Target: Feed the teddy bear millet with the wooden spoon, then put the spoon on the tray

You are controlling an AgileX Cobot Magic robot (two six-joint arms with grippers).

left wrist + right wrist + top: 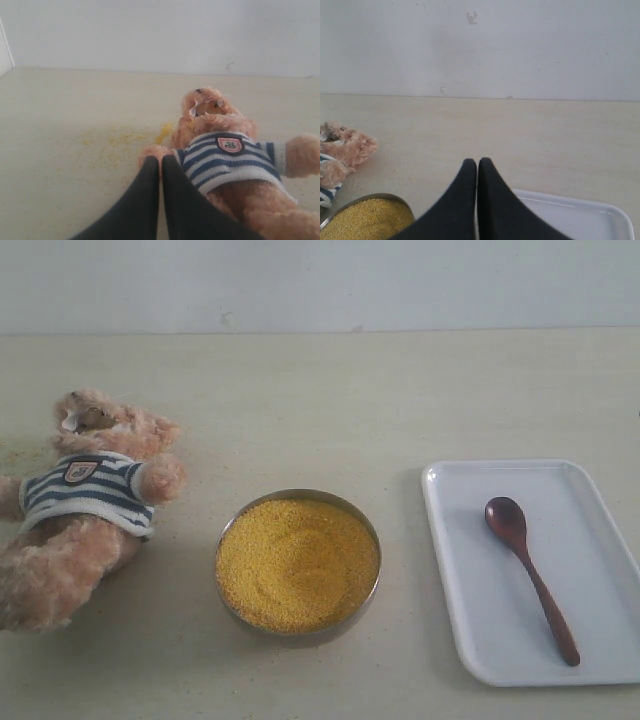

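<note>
The teddy bear (pixel 85 505) lies on its back at the table's left, in its striped shirt. The millet (pixel 297 562) fills the metal bowl (pixel 369 530) at the centre. On the white tray (pixel 470 590) at the right lies the wooden spoon (pixel 530 575), bowl end away from the front edge. Neither gripper shows in the exterior view. My left gripper (pixel 160 161) is shut and empty, its tips raised well short of the teddy bear (pixel 225 160). My right gripper (pixel 477 162) is shut and empty, held high in front of the millet (pixel 367 220) and the tray (pixel 585 217).
Spilled yellow grains (pixel 115 145) are scattered on the table beside the bear's head. A pale wall (pixel 320 280) runs along the back of the beige table.
</note>
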